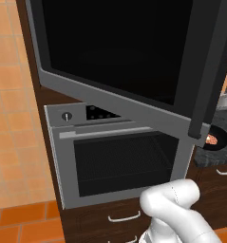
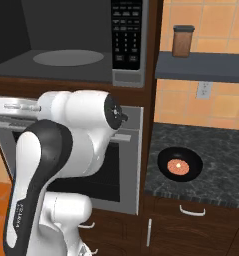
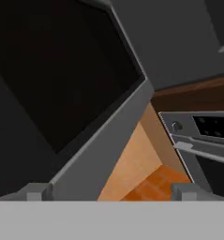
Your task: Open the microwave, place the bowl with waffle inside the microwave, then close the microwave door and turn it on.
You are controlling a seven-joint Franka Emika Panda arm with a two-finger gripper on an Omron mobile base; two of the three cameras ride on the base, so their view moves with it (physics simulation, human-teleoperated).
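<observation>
Above the oven (image 2: 123, 165), the microwave (image 2: 81, 60) is seen with its cavity exposed and the microwave door (image 1: 119, 61) swung wide. The gripper (image 3: 111, 191) is held beside the door's lower edge, jaws fully spread, nothing grasped. The bowl with waffle (image 2: 180, 164) rests on the counter (image 2: 221, 170), well apart. A collision with the projecting door is judged likely if the arm is swung toward the bowl without clearance.
</observation>
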